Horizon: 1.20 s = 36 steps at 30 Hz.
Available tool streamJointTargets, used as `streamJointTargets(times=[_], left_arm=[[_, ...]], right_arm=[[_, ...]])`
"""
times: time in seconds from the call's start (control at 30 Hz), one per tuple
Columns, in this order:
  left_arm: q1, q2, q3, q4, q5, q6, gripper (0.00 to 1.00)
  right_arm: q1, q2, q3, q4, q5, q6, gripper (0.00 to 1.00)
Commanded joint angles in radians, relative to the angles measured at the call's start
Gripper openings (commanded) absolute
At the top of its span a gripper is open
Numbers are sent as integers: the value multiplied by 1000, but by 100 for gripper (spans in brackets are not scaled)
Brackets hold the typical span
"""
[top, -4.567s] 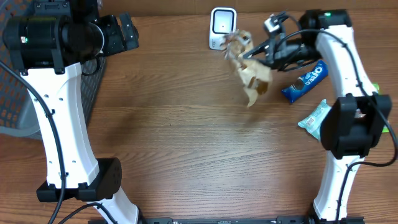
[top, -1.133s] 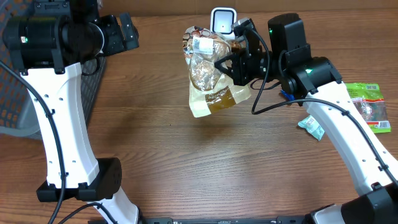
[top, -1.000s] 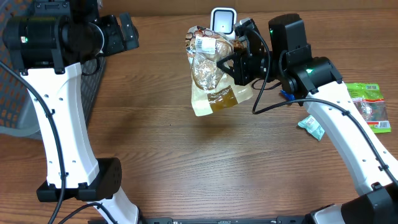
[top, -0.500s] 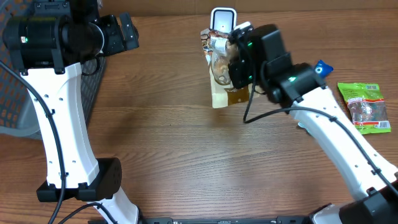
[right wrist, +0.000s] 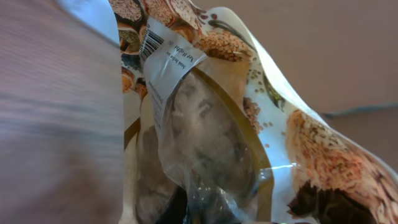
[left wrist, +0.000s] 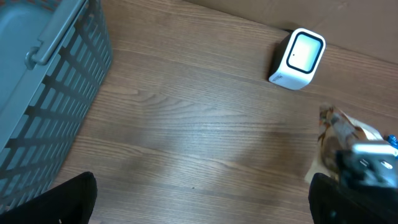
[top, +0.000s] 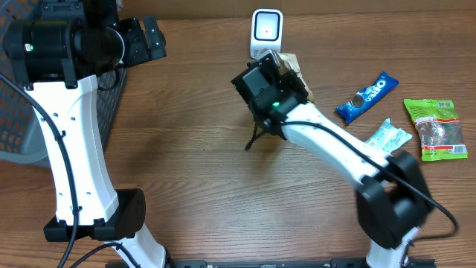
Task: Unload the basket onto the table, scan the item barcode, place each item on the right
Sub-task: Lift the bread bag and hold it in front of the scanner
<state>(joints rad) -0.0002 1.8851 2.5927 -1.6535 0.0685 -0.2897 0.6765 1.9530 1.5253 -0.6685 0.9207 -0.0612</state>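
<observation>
While the right gripper [top: 281, 74] is clamping its fingers shut on the near end of the grain-print snack bag [right wrist: 205, 124], the bag is held up in the air near the white scanner [top: 266, 30], its barcode label [right wrist: 155, 46] lying at the far end from the fingers, and the left gripper [top: 152, 39] is hovering with fingers wide apart.

**Items not in use, on a wooden table [top: 186, 179].** To the right of the right pincer [top: 285, 72], all lying flat:
- a blue packet [top: 364, 97], nearest the pincer and set on a diagonal, probably sandwich cookies;
- a pale teal wrapper [top: 388, 136], farther out and toward the table's front, its print too small to read;
- a green packet [top: 435, 129], farthest out, near the teal wrapper.

To the left of the left pincer [left wrist: 214, 199] is a grey basket [left wrist: 50, 93], its open-grid wall facing the pincer.
</observation>
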Motion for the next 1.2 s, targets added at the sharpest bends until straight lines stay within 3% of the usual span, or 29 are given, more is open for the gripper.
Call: streamJointTargets(times=[0.0, 0.27, 0.47, 0.63, 0.83, 1.03, 1.17], left_arm=[[-7, -5, 13, 3, 3, -13, 100], [-7, -5, 13, 3, 3, -13, 100], [-7, -5, 13, 3, 3, -13, 100], [-7, -5, 13, 3, 3, -13, 100], [-7, -5, 13, 3, 3, -13, 100], [-7, -5, 13, 3, 3, -13, 100], [-7, -5, 13, 3, 2, -13, 100]], right_arm=[[-4, 37, 6, 126, 276, -97, 4], [-71, 63, 6, 743, 157, -657, 4], [-154, 85, 6, 896, -40, -855, 4], [-200, 164, 6, 1155, -70, -1075, 4], [-207, 271, 6, 1265, -197, -1209, 4], [-200, 390, 6, 1550, -242, -1351, 4], [-199, 420, 6, 1564, -272, -1387, 4]])
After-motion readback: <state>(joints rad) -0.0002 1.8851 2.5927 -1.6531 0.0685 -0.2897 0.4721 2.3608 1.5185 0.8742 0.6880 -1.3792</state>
